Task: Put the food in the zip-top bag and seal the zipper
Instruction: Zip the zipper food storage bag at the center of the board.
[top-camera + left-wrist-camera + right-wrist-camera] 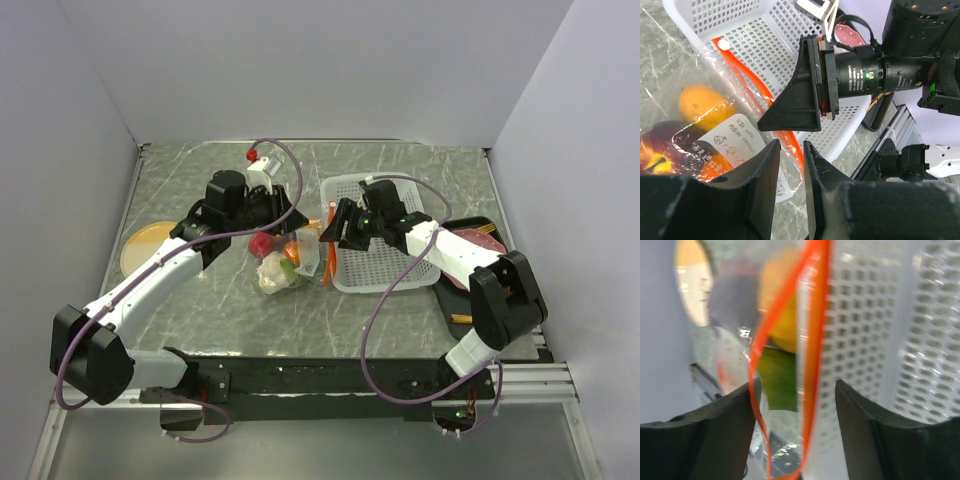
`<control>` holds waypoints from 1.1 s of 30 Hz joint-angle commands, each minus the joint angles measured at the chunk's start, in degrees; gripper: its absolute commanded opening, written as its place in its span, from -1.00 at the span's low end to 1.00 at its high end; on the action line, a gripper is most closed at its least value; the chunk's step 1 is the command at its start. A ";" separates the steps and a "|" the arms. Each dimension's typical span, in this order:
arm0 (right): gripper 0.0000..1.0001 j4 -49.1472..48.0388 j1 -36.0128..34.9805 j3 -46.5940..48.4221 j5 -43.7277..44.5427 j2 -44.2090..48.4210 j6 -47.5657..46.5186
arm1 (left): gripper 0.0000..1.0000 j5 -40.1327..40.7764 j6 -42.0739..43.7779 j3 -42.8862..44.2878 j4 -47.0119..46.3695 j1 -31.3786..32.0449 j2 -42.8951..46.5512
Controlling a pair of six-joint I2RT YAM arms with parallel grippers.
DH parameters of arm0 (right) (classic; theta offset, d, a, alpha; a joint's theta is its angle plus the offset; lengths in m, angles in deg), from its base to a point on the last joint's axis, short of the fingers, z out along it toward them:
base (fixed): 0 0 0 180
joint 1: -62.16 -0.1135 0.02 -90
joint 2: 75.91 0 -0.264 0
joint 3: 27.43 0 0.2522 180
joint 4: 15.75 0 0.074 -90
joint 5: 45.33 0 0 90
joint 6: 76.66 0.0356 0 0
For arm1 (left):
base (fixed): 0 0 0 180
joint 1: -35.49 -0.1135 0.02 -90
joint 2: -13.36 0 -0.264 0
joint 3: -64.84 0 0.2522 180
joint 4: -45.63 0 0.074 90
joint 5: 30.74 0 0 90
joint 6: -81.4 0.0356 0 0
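Right hand (796,390) is spread astride the gaping zipper (812,340). Left hand (792,145) is nearly closed at the bag (690,75), grip unclear. Pinching one strand would leave it unsealed.

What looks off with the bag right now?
The zipper on the zip-top bag is not sealed: in the right wrist view its two orange-red strips bow apart, leaving the mouth gaping between the open fingers of the right gripper.

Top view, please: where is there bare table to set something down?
Bare table runs along the near edge, in front of the zip-top bag and white basket, and behind the basket. Between yellow plate and black tray it is crowded.
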 commanded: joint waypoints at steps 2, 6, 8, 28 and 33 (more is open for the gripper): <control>0.23 -9.33 0.61 -1.43 -6.06 0.61 2.44 | -0.38 -2.27 1.62 1.94 -2.01 -0.19 -0.95; 0.20 -9.86 0.79 -1.69 -7.38 -0.36 2.80 | -0.37 -2.89 2.15 2.81 -2.45 -0.19 -2.18; 0.20 -9.17 0.79 -1.69 -6.07 -0.27 2.54 | -0.37 -3.42 2.50 3.25 -2.45 -0.27 -2.53; -0.85 -7.67 1.05 -2.39 -3.69 2.63 0.42 | -0.35 -11.23 4.78 7.98 -7.55 -5.28 -12.45; -0.33 -4.77 1.14 -1.34 -1.84 2.89 -0.45 | -0.26 -18.77 8.82 14.32 -7.02 -6.86 -22.38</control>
